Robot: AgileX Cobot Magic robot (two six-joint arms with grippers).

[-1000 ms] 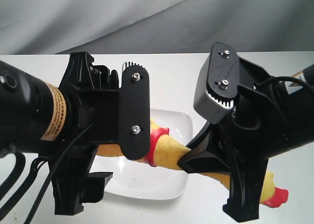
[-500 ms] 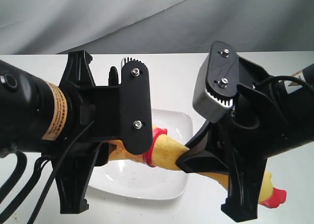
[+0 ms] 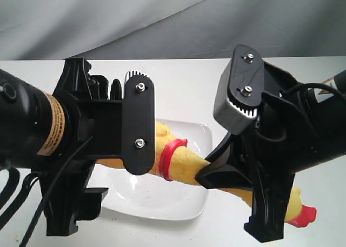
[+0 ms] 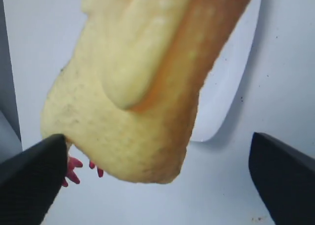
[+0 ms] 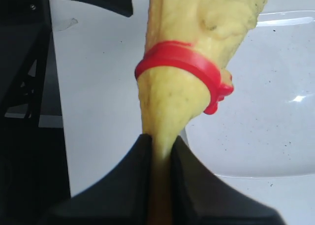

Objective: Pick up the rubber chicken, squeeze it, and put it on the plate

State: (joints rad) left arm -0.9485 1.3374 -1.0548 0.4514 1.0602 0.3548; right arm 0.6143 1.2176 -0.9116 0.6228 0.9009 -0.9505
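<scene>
The yellow rubber chicken hangs in the air over the white speckled plate, slanting across it. Its red neck ring shows between the arms, and its red beak pokes out at the lower right. My right gripper is shut on the neck just past the ring, squashing it thin between the fingers. My left gripper is open, its jaws wide apart on either side of the chicken's fat tail end. One finger is next to the red feet.
A white tabletop carries the plate. A grey cloth backdrop hangs behind the table's far edge. Both bulky black arms crowd the middle of the exterior view and hide much of the plate.
My left arm has slid to the left, uncovering more of the chicken's body and neck ring. The right gripper and the chicken have stayed nearly still.
</scene>
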